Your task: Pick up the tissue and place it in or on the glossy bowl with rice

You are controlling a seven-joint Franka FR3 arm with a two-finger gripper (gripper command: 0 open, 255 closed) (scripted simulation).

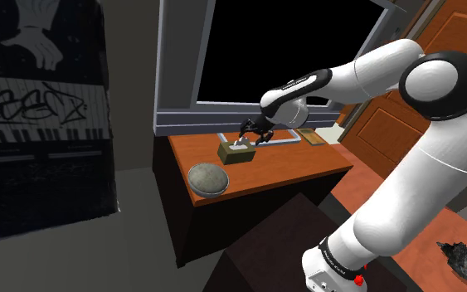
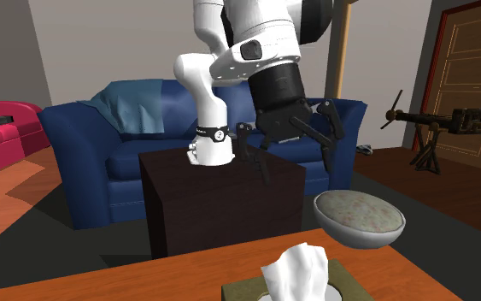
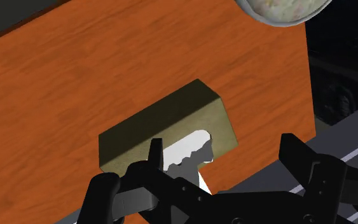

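One white, crumpled tissue [image 3: 187, 149] stands up from the slot of one olive, rectangular box [image 3: 165, 121] near the middle of the orange wood-grain table [image 3: 75, 83]. One round, glossy grey bowl [image 2: 360, 218], its filling speckled and possibly rice, sits at a table corner. The black gripper [image 3: 222, 141] hovers over the box, fingers spread wide, holding nothing.

Shoulder view behind, second opposite, wrist close; all share table [image 1: 299, 161].

Wide-spread gripper [image 2: 297, 171] over white tissue [image 2: 296, 272], bowl [image 2: 360, 219] nearby
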